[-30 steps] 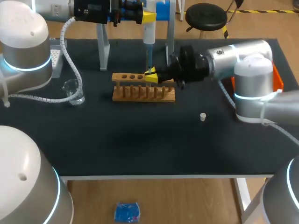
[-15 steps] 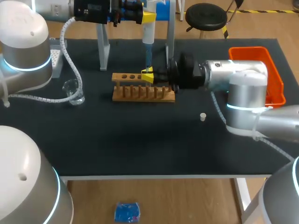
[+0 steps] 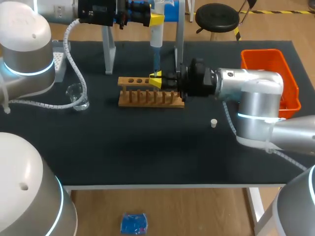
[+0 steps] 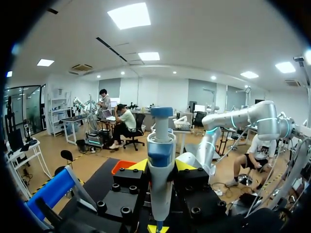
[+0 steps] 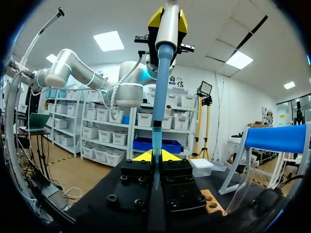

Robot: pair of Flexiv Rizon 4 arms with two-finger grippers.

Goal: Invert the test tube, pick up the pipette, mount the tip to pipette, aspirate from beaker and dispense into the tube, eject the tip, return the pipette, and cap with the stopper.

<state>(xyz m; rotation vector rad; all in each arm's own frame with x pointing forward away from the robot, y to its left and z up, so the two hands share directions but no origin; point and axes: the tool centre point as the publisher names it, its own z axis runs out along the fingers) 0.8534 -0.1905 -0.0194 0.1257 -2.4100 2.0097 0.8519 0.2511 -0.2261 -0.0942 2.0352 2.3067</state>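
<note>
At rack (image 3: 151,99) three o'clock, left gripper (image 4: 161,166) is clutching pipette (image 4: 161,141), right gripper (image 5: 156,156) pinching pipette tip (image 5: 156,178).
A misaligned tip (image 5: 157,131) could be spilling liquid.

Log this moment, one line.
left gripper shut on pipette | pipette upright above wooden rack | right gripper at rack, under pipette

We count two claws: the left claw (image 3: 156,18) grips the one pipette (image 3: 156,37), the right claw (image 3: 156,81) the pipette's tip (image 5: 156,175). Beside the right claw stands one wooden rack (image 3: 151,97). Farther off are one beaker (image 3: 78,96), one stopper (image 3: 213,123) and one orange bin (image 3: 261,52), all on one desk (image 3: 147,152).
</note>
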